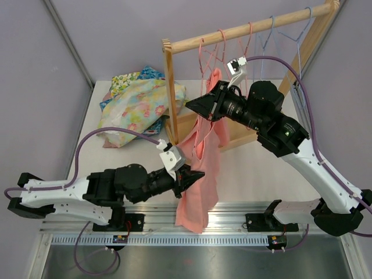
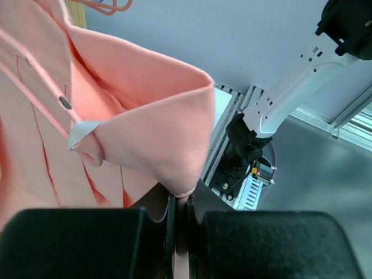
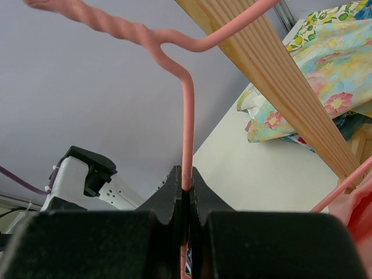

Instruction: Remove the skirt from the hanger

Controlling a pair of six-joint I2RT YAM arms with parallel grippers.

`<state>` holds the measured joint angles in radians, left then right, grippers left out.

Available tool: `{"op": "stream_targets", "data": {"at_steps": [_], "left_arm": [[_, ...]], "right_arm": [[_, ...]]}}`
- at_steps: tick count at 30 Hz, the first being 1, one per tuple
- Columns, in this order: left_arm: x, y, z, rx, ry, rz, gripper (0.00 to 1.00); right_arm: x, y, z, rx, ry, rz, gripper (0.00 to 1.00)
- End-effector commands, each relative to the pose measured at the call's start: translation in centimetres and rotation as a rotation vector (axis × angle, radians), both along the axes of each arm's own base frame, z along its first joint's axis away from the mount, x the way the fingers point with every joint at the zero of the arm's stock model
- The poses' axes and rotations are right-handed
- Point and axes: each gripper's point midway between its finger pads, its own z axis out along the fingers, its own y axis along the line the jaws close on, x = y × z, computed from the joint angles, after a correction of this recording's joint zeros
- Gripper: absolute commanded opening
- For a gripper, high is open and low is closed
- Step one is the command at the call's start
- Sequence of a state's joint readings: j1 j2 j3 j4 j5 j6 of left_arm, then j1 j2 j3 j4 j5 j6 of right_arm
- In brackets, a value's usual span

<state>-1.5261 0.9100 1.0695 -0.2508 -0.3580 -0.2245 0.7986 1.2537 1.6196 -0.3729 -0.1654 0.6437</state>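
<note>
floral clothes [image 1: 136, 107] lie heaped on the table [image 1: 256, 174] beside a wooden rack [image 1: 250, 25].

The skirt [image 1: 195, 203] is plain salmon pink, and its wire hanger [image 3: 186, 116] is a similar pink. The rack [image 1: 244, 26] is pale bare wood. At ten o'clock on the off-white counter [image 1: 250, 174], heaped fabrics [image 1: 139, 104] show pink flowers on yellow, with blue and green prints. The left gripper [image 2: 180, 209] and right gripper [image 3: 186, 186] are black.
</note>
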Motion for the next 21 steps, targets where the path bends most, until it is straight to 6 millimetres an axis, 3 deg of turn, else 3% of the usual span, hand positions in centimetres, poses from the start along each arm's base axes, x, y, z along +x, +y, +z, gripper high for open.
{"op": "stream_targets", "data": {"at_steps": [1, 6, 12, 16, 21], "left_arm": [[-0.7, 0.8, 3.0, -0.027, -0.048, 0.050, 0.00], [-2.3, -0.4, 0.7, 0.065, -0.057, 0.039, 0.00], [-4.6, -1.2, -2.6, 0.111, -0.030, -0.013, 0.00], [-5.8, -1.3, -4.0, 0.119, -0.016, -0.038, 0.00], [-5.9, -0.4, -6.0, 0.166, -0.009, 0.001, 0.00]], "right_arm": [[0.8, -1.4, 3.5, 0.047, -0.160, -0.079, 0.00], [0.9, -1.7, 3.8, 0.046, -0.168, -0.095, 0.00], [0.6, -2.2, 5.8, 0.073, -0.190, -0.098, 0.00], [-0.5, -2.3, 8.0, 0.111, -0.190, -0.063, 0.00], [-2.8, -2.7, 9.8, 0.141, -0.164, 0.007, 0.00]]}}
